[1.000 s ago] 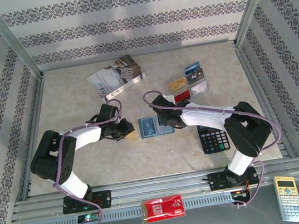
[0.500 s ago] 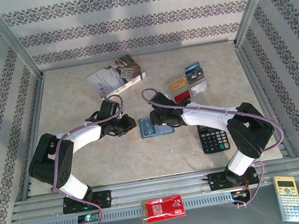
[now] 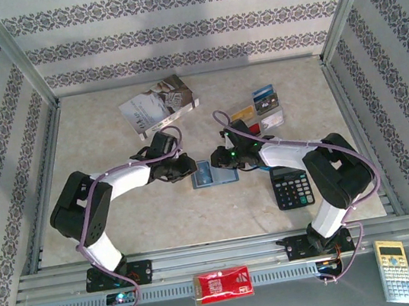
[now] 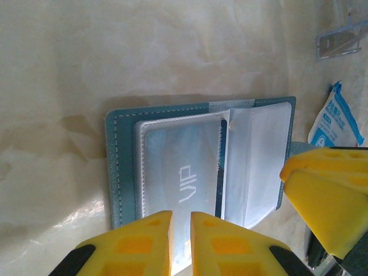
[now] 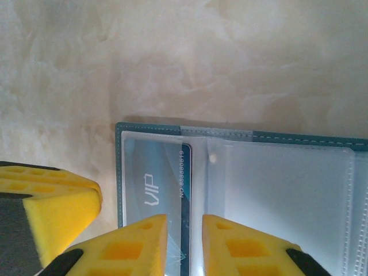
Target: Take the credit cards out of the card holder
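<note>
Left end effector (image 4: 181, 221) nearly closed over the VIP card in the open holder (image 4: 121, 172) on the bench (image 3: 152, 215); right end effector (image 5: 184, 227) narrowed around the sleeved VIP card (image 5: 152, 184), grip uncertain, presumably for extraction.

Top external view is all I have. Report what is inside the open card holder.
Observer: The left wrist view shows one VIP card tucked in the card holder.
Operator: Check the pocket beside it.
Observer: The neighbouring sleeve looks empty.
Operator: Give me the right gripper.
Observer: In the right wrist view the right gripper has its fingers close together astride the VIP card's dark edge. I cannot tell whether it grips.
</note>
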Controlling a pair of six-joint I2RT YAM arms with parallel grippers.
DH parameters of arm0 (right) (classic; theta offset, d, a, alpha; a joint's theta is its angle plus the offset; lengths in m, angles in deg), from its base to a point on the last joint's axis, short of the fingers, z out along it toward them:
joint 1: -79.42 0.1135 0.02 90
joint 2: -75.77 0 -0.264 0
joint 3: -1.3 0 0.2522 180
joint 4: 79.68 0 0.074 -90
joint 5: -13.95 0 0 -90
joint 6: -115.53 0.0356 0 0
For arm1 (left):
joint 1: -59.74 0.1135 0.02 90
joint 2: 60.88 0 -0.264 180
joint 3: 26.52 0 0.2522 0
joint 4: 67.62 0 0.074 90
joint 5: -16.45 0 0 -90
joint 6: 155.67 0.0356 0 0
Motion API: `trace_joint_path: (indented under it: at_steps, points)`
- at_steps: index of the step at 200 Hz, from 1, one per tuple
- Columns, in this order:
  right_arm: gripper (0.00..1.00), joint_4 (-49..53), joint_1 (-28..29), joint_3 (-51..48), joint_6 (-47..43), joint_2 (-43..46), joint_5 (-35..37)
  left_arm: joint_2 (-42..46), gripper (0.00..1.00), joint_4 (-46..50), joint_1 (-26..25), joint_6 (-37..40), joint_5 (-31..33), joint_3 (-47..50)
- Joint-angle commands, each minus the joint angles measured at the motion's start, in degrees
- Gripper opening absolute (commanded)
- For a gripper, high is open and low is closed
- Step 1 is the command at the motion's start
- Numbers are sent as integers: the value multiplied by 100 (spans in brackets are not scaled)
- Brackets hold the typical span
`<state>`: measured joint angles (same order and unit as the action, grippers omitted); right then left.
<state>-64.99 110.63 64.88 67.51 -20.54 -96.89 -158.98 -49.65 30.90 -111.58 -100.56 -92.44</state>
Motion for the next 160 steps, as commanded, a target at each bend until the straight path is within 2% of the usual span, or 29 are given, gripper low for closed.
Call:
trace_joint_path:
  at_steps: [1,68,160]
  points:
    - [21,-458,-96,-80,6,-169,-586,-133,15,43,-122,-178,246,-137]
    - [15,-528,-123,1,-93,-552,-882,-390,14,121,-175,-283,354,-212]
    - [15,-627,-132,71,-58,-844,-1076,-446,11,207,-179,-265,536,50]
